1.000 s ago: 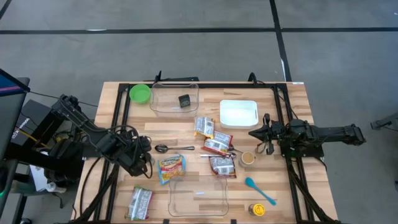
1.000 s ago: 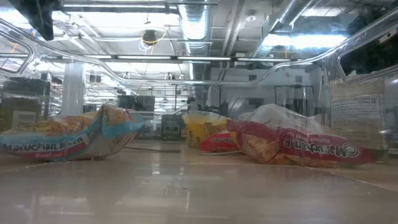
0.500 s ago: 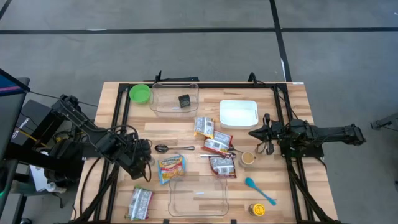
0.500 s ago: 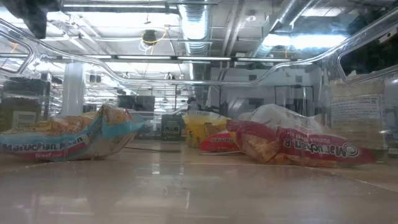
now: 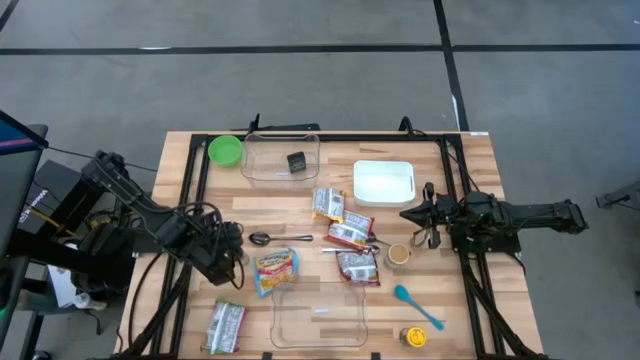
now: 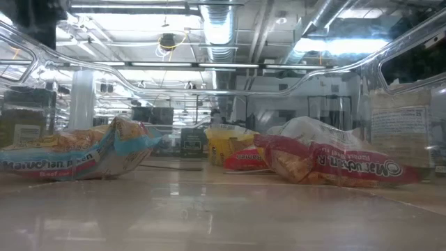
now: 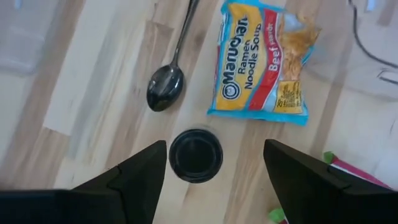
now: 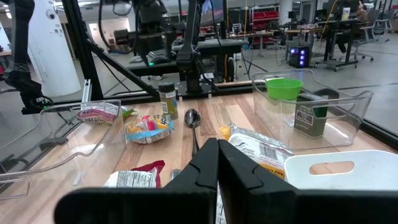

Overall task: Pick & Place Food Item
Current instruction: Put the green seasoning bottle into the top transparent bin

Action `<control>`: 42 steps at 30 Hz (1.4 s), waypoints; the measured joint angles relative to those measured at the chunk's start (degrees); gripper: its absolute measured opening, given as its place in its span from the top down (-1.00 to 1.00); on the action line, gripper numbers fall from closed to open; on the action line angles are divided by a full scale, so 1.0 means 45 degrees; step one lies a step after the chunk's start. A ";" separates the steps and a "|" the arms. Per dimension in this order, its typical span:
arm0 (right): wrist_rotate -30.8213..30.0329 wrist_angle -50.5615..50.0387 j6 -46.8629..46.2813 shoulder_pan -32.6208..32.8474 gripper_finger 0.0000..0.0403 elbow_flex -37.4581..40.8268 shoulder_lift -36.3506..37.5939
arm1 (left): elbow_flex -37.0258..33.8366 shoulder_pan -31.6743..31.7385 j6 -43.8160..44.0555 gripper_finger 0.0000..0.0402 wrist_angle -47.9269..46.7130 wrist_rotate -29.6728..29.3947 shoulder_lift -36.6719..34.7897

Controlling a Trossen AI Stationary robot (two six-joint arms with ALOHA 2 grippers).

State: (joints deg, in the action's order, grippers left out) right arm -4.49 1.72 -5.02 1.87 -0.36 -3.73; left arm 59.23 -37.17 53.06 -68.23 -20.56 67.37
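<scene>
Black lid (image 7: 196,155) between left fingers (image 7: 134,180)

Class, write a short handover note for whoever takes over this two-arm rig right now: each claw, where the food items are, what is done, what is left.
Left claw: open, empty, above a small black-lidded jar beside the dark metal spoon and blue beef ramen packet.
Right claw: shut, empty, waiting near the white rectangular tray.
Done: nothing in the near clear plastic bin.
Left: grasp a food item and place it.

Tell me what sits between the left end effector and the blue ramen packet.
In the left wrist view, only bare wood separates the left end effector, jaws apart over a small dark jar, from the ramen packet.
</scene>
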 joint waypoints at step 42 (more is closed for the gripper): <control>-0.0002 0.0000 0.0000 0.0005 1.00 -0.0004 -0.0003 | -0.5359 -0.0140 -0.1171 -0.32 0.4730 -0.0470 -0.3797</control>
State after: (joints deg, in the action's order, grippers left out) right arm -4.50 1.72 -5.02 1.89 -0.38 -3.75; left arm 35.11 -37.80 47.79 -46.94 -22.68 50.28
